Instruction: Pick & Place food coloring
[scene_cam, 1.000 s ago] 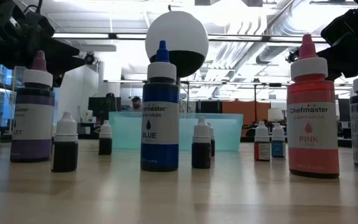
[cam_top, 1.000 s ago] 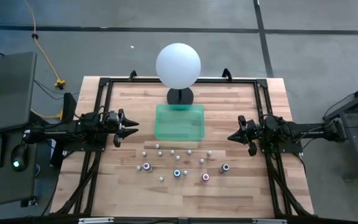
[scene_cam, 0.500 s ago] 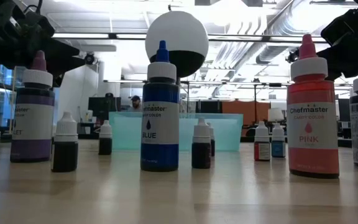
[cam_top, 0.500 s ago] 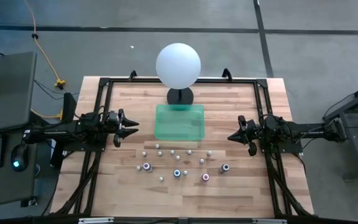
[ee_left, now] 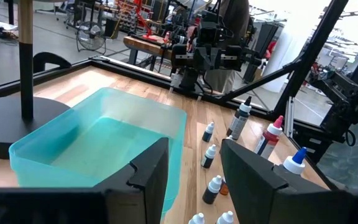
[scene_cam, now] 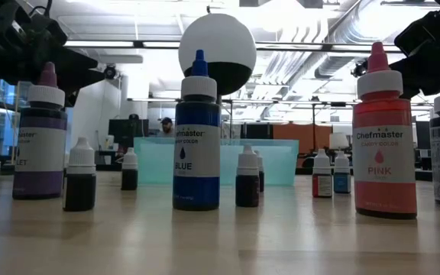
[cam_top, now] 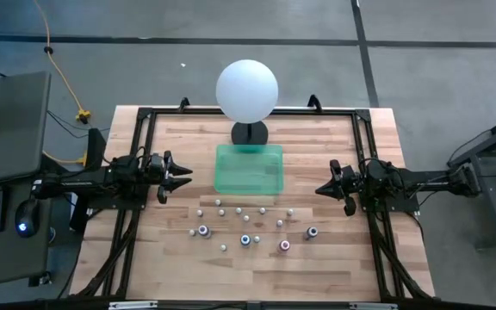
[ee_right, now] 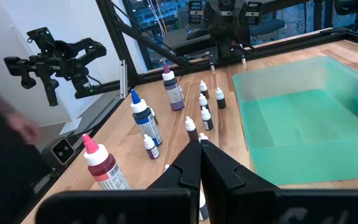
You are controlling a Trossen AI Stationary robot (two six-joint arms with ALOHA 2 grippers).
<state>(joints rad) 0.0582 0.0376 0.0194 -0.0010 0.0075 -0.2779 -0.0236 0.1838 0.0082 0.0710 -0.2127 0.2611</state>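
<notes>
Right now your food coloring bottles stand in a loose band across the near half of the bench (cam_top: 179, 267), between the near edge and the green bin (cam_top: 249, 169). Nearest the edge you have the four tall ones: the purple bottle (cam_top: 203, 231) toward the left side, the blue bottle (cam_top: 245, 240) near the middle, the pink bottle (cam_top: 284, 245) just right of it, and a dark-capped bottle (cam_top: 312, 232) furthest right. Just beyond them, a scatter of small white-capped bottles (cam_top: 238, 209) runs in a rough row closer to the bin, none of them touching it. In the low view the blue bottle (scene_cam: 196, 137) stands upright at centre with the pink bottle (scene_cam: 385, 137) to its right and the purple bottle (scene_cam: 38, 137) to its left, all upright, and the bin (scene_cam: 216, 160) behind them. Your left gripper (cam_top: 184, 172) hangs at the left edge of the bench, level with the bin, its fingers apart and nothing between them; its wrist view looks past those fingers (ee_left: 148, 171) onto the bin (ee_left: 98, 140). Your right gripper (cam_top: 321, 189) waits at the right edge, fingers pressed together and holding nothing. Beyond the bin, near the far edge, the white sphere (cam_top: 246, 89) sits on its black stand (cam_top: 249, 133).
</notes>
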